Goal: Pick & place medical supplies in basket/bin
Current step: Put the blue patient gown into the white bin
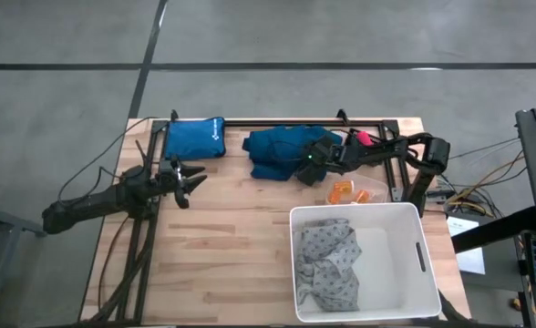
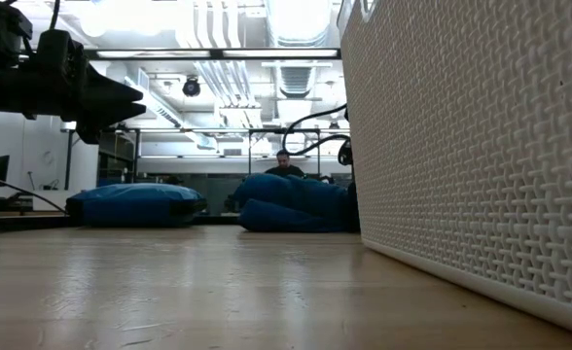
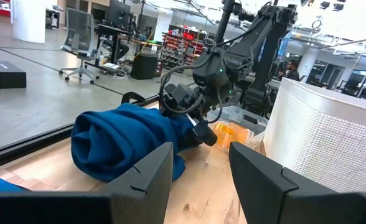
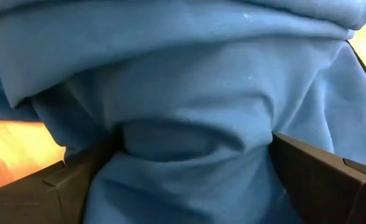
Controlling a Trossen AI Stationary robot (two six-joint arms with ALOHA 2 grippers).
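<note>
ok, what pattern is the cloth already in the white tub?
Pale grey cloth with small dark speckled print, lying in the white tub; clearest in the high view.

Bare wooden tabletop [image 1: 222, 246] lies open left of the large white plastic tub [image 1: 427, 260]; behind it, rumpled teal cloth [image 1: 273, 153] and orange pill bottles [image 1: 341, 192] block passage.

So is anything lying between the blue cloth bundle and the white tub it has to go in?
Yes: orange pill bottles lie between the blue cloth and the white tub. The right tool is already at the cloth.
</note>
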